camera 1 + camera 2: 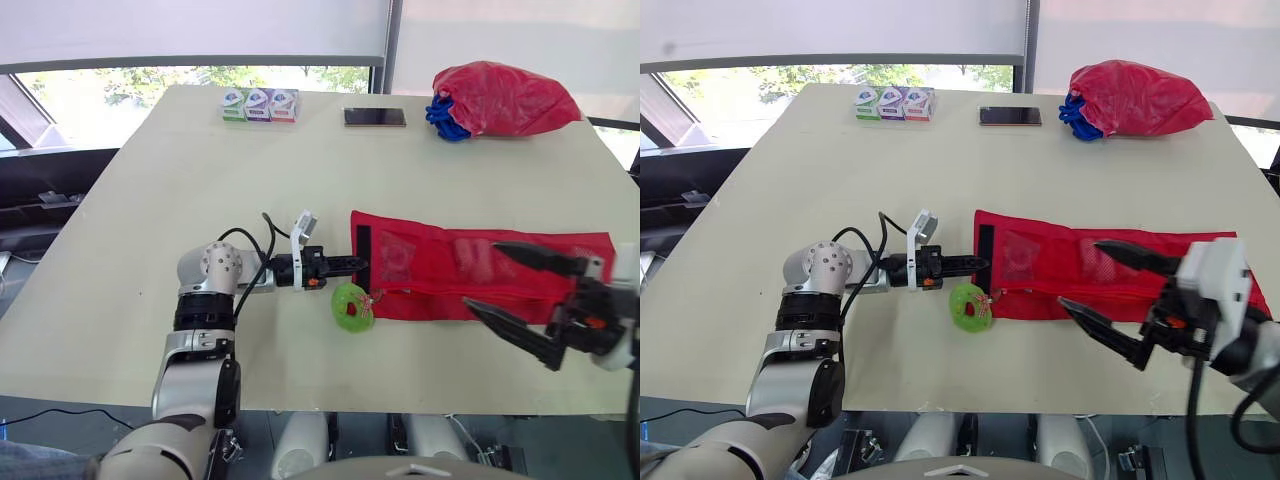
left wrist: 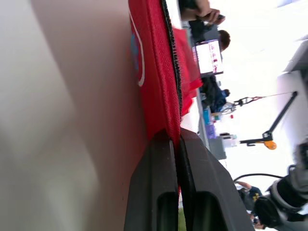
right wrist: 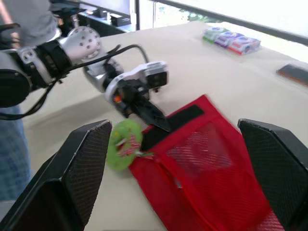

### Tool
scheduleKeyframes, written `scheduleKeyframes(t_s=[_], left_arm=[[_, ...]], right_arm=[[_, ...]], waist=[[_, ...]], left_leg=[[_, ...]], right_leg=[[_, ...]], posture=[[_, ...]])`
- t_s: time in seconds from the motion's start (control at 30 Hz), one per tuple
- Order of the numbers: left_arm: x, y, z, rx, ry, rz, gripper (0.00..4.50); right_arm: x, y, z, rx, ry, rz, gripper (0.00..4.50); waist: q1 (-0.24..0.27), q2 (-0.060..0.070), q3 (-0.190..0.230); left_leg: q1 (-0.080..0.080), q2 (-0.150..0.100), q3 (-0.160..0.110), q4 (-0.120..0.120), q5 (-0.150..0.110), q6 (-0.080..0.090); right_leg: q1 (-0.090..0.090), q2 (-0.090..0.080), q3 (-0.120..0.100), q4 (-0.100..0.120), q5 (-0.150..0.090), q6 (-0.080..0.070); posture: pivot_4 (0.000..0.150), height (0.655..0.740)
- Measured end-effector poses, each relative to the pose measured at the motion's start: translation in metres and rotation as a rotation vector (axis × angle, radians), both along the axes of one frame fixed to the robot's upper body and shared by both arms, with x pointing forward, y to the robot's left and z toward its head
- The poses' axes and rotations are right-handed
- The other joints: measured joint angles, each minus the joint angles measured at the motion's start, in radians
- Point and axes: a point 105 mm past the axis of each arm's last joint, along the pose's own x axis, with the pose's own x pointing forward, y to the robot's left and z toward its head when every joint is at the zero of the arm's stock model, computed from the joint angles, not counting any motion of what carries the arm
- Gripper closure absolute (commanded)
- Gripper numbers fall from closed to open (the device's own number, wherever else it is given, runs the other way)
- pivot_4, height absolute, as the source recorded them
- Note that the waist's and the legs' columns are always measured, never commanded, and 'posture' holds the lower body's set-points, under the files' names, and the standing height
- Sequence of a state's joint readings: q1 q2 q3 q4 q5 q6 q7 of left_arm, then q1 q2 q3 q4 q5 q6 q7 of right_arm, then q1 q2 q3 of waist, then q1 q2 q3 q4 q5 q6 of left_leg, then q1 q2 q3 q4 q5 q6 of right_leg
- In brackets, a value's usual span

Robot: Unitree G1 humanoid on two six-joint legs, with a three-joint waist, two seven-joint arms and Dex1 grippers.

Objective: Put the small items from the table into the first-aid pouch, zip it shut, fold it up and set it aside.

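Note:
The red mesh first-aid pouch lies flat across the right half of the table, with pale items inside it. My left gripper is shut on the pouch's left edge by its black strip; in the left wrist view the fingers pinch the red fabric. A green round tag lies at the pouch's lower left corner. My right gripper hovers open above the pouch's right part, one finger on each side of the zip line. The right wrist view shows the pouch, the green tag and my left gripper.
A red bag with blue cord sits at the far right corner. A dark phone and three small packets lie along the far edge. The table is bare at its far left corner.

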State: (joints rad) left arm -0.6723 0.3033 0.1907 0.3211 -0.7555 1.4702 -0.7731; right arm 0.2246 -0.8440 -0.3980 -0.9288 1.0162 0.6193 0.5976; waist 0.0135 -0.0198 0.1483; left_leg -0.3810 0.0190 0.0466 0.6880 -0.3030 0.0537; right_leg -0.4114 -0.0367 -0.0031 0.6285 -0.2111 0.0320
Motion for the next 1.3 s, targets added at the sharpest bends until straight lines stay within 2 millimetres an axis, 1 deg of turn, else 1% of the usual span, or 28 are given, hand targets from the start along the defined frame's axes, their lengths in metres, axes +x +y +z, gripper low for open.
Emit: scheduleKeyframes(t_s=[0.13, 0.17, 0.23, 0.27, 0.37, 0.43, 0.6, 0.7, 0.77, 0.8, 0.83, 0.87, 0.93, 1.03, 1.17, 1.3], left_arm=[[0.0, -0.004, 0.0, -0.007, -0.001, -0.001, 4.46], [0.001, -0.003, 0.0, -0.008, -0.001, 0.002, 4.46], [0.002, -0.003, -0.001, -0.01, -0.003, 0.01, 4.46], [0.004, -0.007, 0.0, -0.016, -0.002, 0.007, 4.46], [0.006, -0.009, 0.001, -0.023, -0.002, 0.009, 4.46], [0.007, -0.01, 0.001, -0.024, -0.004, 0.01, 4.46], [0.01, -0.009, 0.0, -0.016, -0.011, 0.028, 4.46], [0.011, -0.008, -0.002, -0.011, -0.007, 0.035, 4.46], [0.011, -0.008, -0.002, -0.009, -0.011, 0.041, 4.46], [0.012, -0.007, -0.003, -0.007, -0.013, 0.046, 4.5], [0.012, -0.007, -0.003, -0.007, -0.013, 0.047, 4.5], [0.012, -0.007, -0.004, -0.007, -0.012, 0.048, 4.5], [0.012, -0.008, -0.004, -0.008, -0.012, 0.049, 4.5], [0.012, -0.008, -0.006, -0.008, -0.003, 0.053, 4.5], [0.013, -0.007, -0.007, -0.008, 0.0, 0.057, 4.5], [0.014, -0.009, -0.007, -0.014, -0.003, 0.061, 4.5]], right_arm=[[0.011, 0.021, -0.014, -0.001, 0.028, 0.051, 0.0], [0.017, 0.026, -0.022, -0.008, 0.046, 0.059, 0.0], [0.029, 0.037, -0.029, -0.009, 0.059, 0.073, 0.0], [0.041, 0.049, -0.036, -0.008, 0.068, 0.082, 0.0], [0.053, 0.065, -0.048, -0.034, 0.085, 0.102, 0.0], [0.06, 0.075, -0.061, -0.07, 0.108, 0.114, 0.0], [0.066, 0.093, -0.089, -0.17, 0.126, 0.157, 0.0], [0.069, 0.098, -0.094, -0.194, 0.1, 0.167, 0.0], [0.075, 0.101, -0.097, -0.247, 0.062, 0.164, 0.0], [0.077, 0.102, -0.099, -0.271, 0.043, 0.163, 0.52], [0.077, 0.102, -0.1, -0.273, 0.042, 0.163, 0.61], [0.077, 0.102, -0.1, -0.28, 0.033, 0.166, 1.21], [0.076, 0.102, -0.101, -0.281, 0.025, 0.179, 1.91], [0.073, 0.104, -0.1, -0.276, 0.013, 0.195, 1.91], [0.07, 0.1, -0.1, -0.283, -0.002, 0.206, 1.91], [0.066, 0.103, -0.086, -0.227, -0.04, 0.234, 1.91]], waist=[[0.0, 0.0, 0.0], [0.0, 0.0, 0.0], [0.0, 0.0, 0.0], [-0.001, 0.0, 0.0], [0.001, 0.0, 0.0], [0.001, 0.0, 0.0], [-0.002, 0.0, 0.0], [-0.001, 0.0, 0.0], [-0.002, 0.0, 0.0], [-0.002, 0.0, 0.0], [-0.002, 0.0, 0.0], [-0.002, 0.0, 0.0], [-0.002, 0.0, 0.0], [-0.002, 0.0, 0.0], [-0.001, 0.0, 0.0], [-0.002, 0.0, 0.0]], left_leg=[[0.0, 0.0, 0.0, 0.0, 0.001, -0.002], [0.0, 0.0, 0.0, 0.0, 0.001, -0.002], [0.0, -0.001, 0.001, 0.001, 0.002, -0.003], [0.0, -0.001, 0.001, 0.001, 0.002, -0.003], [-0.001, -0.001, -0.001, 0.001, 0.002, -0.003], [-0.001, -0.001, -0.001, 0.001, 0.002, -0.003], [-0.002, -0.001, 0.0, 0.0, 0.002, -0.003], [-0.002, -0.001, -0.001, 0.0, 0.002, -0.004], [-0.001, -0.001, 0.0, 0.0, 0.002, -0.004], [-0.001, -0.001, 0.0, 0.0, 0.002, -0.004], [-0.001, -0.001, 0.0, 0.0, 0.002, -0.004], [-0.001, -0.001, -0.001, 0.0, 0.002, -0.004], [-0.001, -0.001, -0.001, 0.0, 0.002, -0.004], [-0.001, -0.001, -0.001, 0.0, 0.002, -0.004], [-0.001, -0.001, -0.001, 0.0, 0.002, -0.004], [-0.001, -0.001, -0.001, 0.0, 0.002, -0.004]], right_leg=[[0.0, 0.001, -0.001, 0.0, 0.0, 0.0], [0.0, 0.001, -0.001, 0.0, 0.0, 0.0], [0.0, 0.001, -0.001, 0.0, 0.0, 0.0], [0.0, 0.001, -0.001, 0.0, 0.0, 0.0], [0.0, 0.001, -0.002, 0.001, 0.0, 0.0], [-0.001, 0.001, -0.003, 0.0, 0.002, 0.003], [-0.001, 0.001, -0.003, -0.001, 0.002, 0.004], [-0.001, 0.001, -0.003, 0.0, 0.003, 0.004], [-0.001, 0.001, -0.002, 0.0, 0.003, 0.004], [-0.001, 0.001, -0.003, 0.0, 0.003, 0.004], [-0.001, 0.001, -0.003, 0.0, 0.003, 0.004], [-0.001, 0.001, -0.003, 0.0, 0.003, 0.004], [-0.001, 0.001, -0.003, 0.0, 0.003, 0.004], [-0.001, 0.001, -0.003, 0.0, 0.003, 0.004], [-0.001, 0.0, -0.003, 0.0, 0.003, 0.004], [-0.001, 0.001, -0.003, 0.0, 0.003, 0.004]], posture=[[0.15, 0.74], [0.15, 0.74], [0.15, 0.74], [0.15, 0.74], [0.15, 0.74], [0.15, 0.74], [0.15, 0.74], [0.15, 0.74], [0.15, 0.74], [0.15, 0.74], [0.15, 0.74], [0.15, 0.74], [0.15, 0.74], [0.15, 0.74], [0.15, 0.74], [0.15, 0.74]])
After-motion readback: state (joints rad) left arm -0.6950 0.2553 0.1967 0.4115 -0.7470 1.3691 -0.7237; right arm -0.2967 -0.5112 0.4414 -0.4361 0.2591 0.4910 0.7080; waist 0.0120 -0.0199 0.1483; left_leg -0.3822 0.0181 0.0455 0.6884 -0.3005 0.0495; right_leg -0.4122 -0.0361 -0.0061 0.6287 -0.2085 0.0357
